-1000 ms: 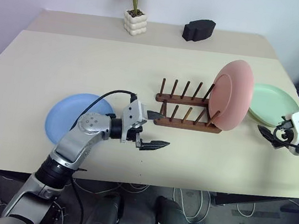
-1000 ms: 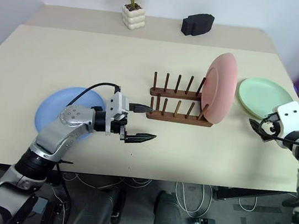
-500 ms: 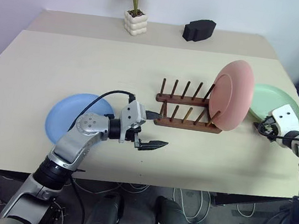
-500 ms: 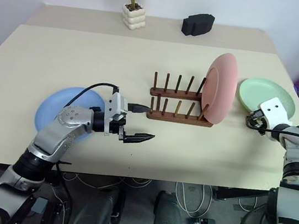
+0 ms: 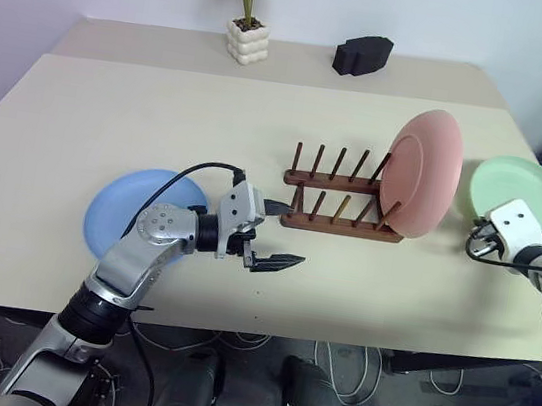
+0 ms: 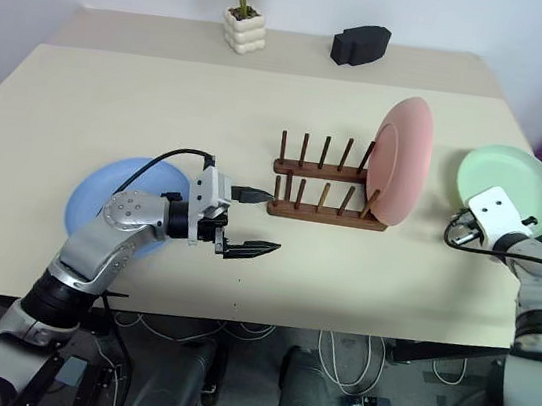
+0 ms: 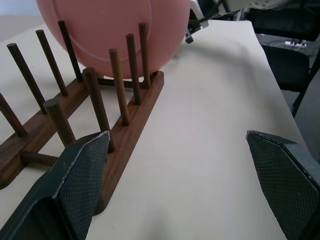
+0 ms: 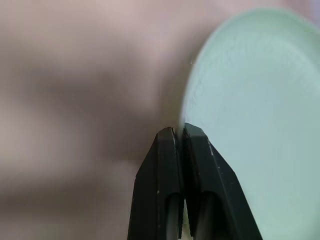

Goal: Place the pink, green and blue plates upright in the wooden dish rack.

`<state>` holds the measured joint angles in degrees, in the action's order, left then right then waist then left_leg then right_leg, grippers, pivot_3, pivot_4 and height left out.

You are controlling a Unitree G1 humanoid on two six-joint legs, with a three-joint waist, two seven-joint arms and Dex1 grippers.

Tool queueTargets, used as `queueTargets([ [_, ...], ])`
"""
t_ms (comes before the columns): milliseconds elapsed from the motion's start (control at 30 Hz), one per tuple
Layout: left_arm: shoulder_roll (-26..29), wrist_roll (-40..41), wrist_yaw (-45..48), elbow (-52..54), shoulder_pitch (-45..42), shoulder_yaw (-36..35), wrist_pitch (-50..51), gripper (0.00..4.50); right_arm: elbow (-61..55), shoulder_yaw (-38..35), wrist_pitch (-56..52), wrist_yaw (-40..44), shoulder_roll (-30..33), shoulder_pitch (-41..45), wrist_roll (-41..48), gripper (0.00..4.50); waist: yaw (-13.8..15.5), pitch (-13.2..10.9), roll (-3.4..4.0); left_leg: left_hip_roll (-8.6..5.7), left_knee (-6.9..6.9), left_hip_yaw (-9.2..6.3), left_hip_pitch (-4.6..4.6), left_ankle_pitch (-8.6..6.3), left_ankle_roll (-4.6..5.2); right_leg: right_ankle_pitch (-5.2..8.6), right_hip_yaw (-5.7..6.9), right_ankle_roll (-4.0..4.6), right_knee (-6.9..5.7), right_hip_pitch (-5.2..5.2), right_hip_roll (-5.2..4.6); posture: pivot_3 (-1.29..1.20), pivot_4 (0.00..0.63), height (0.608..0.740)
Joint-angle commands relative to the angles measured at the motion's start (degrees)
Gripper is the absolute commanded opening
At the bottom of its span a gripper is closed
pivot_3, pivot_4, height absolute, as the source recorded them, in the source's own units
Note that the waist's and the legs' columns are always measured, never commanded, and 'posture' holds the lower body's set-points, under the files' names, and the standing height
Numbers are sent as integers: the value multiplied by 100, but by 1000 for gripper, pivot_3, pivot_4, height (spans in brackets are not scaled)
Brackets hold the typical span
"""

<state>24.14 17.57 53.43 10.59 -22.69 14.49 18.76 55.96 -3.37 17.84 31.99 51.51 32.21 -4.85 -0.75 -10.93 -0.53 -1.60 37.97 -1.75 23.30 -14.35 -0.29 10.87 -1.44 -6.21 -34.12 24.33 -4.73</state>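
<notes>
The pink plate (image 5: 421, 174) stands upright in the right end of the wooden dish rack (image 5: 337, 197). To its right, the green plate (image 5: 523, 193) is tipped up off the table. My right gripper (image 8: 180, 132) is shut on that plate's near rim (image 8: 260, 115). The blue plate (image 5: 133, 212) lies flat on the table at the left, partly under my left forearm. My left gripper (image 5: 282, 235) hovers open and empty just in front of the rack's left end, pointing along the rack (image 7: 125, 135) toward the pink plate (image 7: 110, 30).
A potted plant (image 5: 245, 28) and a black object (image 5: 361, 54) sit at the back of the beige table (image 5: 162, 117). The rack's pegs left of the pink plate hold nothing. The table's right edge runs close behind the green plate.
My right gripper closed on the green plate's rim, and the plate has tipped up from lying flat. The left arm has stayed still.
</notes>
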Motion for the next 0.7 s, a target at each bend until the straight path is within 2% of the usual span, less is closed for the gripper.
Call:
queueTargets([
  [33, -20, 68, 5, 121, -2, -87, -70, 4500, -1438, -659, -141, -448, 439, -331, 224, 44, -3, 0, 6, 0, 0, 0, 0, 0, 0, 0, -1, 0, 0, 1, 0, 0, 150, 736],
  [200, -56, 56, 34, 50, 24, -56, -137, 4500, -3786, -1732, -970, -910, 542, -775, 618, 44, -26, 2, 13, 6, -4, 1, -6, 0, 1, 0, -1, 0, -7, 3, 4, 0, 150, 736],
  [300, -79, 64, 72, 22, 12, -44, -149, 4500, -4725, -1999, -1408, -803, 472, -708, 953, 44, -2, 2, 12, 6, -3, 0, -5, 0, 1, 0, 0, -1, -7, 3, 5, 0, 150, 736],
  [533, -129, 48, 85, -20, -61, -64, -156, 4500, -6973, -1800, -2820, 106, 44, 355, 3420, 44, 11, 0, 10, 20, -2, -7, -3, -2, 3, 0, 3, -1, -8, 4, 8, 0, 150, 736],
  [700, -125, 57, 7, 83, -4, -96, -94, 4500, -7992, -1735, -4102, 22, -751, 594, 5927, 44, 28, 0, 3, 21, 3, -9, 2, -2, 3, 0, 3, 0, -3, 2, 1, 0, 150, 736],
])
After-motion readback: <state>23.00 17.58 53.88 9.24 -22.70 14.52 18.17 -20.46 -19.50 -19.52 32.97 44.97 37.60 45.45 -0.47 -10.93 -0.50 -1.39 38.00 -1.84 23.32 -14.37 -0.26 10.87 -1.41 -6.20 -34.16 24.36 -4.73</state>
